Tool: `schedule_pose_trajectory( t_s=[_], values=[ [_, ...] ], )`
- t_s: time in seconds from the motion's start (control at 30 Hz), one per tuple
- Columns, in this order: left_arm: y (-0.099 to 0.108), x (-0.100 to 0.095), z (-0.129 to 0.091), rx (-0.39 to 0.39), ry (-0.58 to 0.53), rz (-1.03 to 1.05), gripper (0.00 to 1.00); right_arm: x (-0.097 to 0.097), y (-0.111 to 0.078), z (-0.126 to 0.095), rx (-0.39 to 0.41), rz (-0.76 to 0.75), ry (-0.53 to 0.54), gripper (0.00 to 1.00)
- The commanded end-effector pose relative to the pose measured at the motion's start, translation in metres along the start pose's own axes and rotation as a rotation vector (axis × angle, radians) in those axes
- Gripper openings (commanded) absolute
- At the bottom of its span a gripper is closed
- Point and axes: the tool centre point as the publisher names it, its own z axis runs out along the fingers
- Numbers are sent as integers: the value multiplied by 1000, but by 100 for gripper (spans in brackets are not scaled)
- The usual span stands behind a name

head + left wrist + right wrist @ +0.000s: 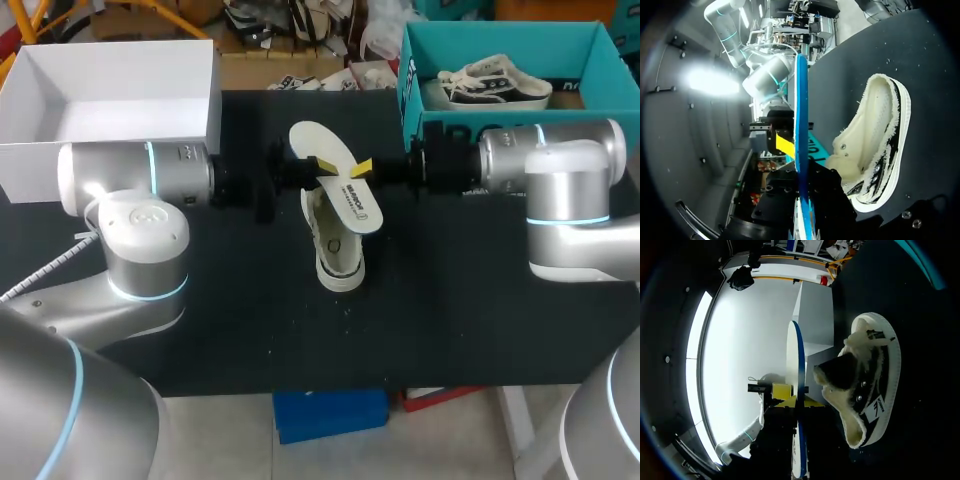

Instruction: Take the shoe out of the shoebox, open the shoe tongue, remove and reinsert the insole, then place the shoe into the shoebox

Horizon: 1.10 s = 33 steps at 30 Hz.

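Note:
A white insole (pixel 332 165) with a blue underside hangs in the air over the middle of the table, held at both edges. My left gripper (pixel 303 168) comes in from the left and its fingers press the middle of the insole from both sides. My right gripper (pixel 362 168) is shut on the other side of the insole, one yellow tip showing. Below it the cream shoe (pixel 338 248) lies on the black table. The left wrist view has the insole (pixel 800 110) edge-on between my left gripper's (pixel 802 192) fingers, with the shoe (pixel 880 145) beside it. In the right wrist view my right gripper (pixel 800 402) pinches the insole (pixel 796 360) next to the shoe (pixel 870 385).
An open white box (pixel 214 100) stands at the back left. A teal shoebox (pixel 412 85) at the back right holds another shoe (pixel 495 82). The black table (pixel 480 330) lies bare in front of the shoe.

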Motion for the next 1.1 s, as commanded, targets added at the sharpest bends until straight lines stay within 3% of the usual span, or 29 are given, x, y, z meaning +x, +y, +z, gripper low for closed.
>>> schedule_pose_trajectory(
  t_s=[0.03,0.07,0.1,0.5,0.9,1.1],
  values=[
    [-2,1,0,-5,8,0,0,0,1,1,-2,1,-2,0],
    [-2,1,0,-5,9,0,0,1,0,0,0,-1,-2,58],
    [-3,2,0,-4,12,-1,0,1,0,-1,-2,-1,-4,100],
    [-25,0,-11,12,108,-28,0,-2,-5,-33,-68,-10,-179,100],
    [-67,8,-29,67,233,-98,0,0,-21,-87,-156,-10,-309,100],
    [-92,16,-36,112,287,-141,0,6,-37,-110,-195,-14,-353,100]
  ],
)
